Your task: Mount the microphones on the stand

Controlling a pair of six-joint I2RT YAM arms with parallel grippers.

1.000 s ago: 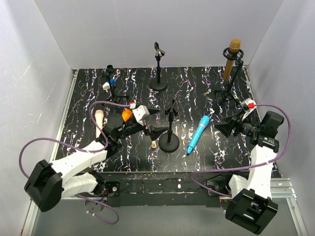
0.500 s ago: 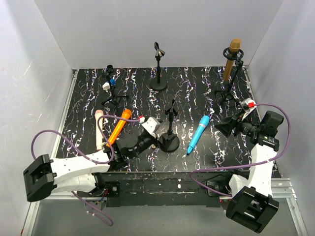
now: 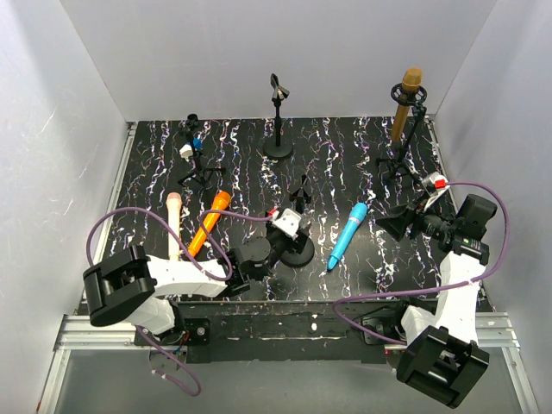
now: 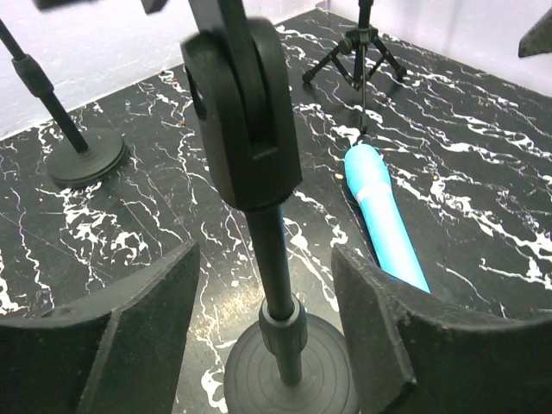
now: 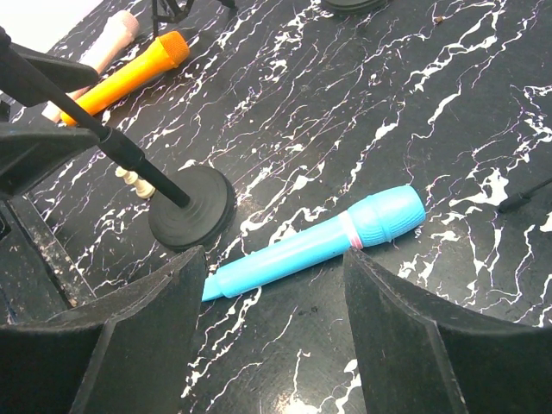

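My left gripper [image 3: 291, 243] is open, its jaws either side of the pole of the middle round-base stand [image 3: 299, 250], touching nothing; the left wrist view shows the gripper [image 4: 266, 323] around the pole [image 4: 274, 276] under the empty clip [image 4: 246, 112]. The light blue microphone [image 3: 348, 235] lies flat just right of that stand. The orange microphone [image 3: 210, 222] and pale pink microphone [image 3: 173, 226] lie at the left. The golden-brown microphone [image 3: 405, 105] stands in the back-right tripod stand. My right gripper [image 3: 390, 226] is open and empty, to the right of the blue microphone [image 5: 319, 241].
An empty round-base stand [image 3: 278, 116] stands at the back centre. A small tripod stand [image 3: 197, 155] stands back left. A tiny beige peg [image 5: 134, 181] lies by the middle stand's base [image 5: 191, 207]. White walls enclose the black marbled table [image 3: 345, 164].
My left gripper has swung right to straddle the middle stand's pole. The right arm has not moved.
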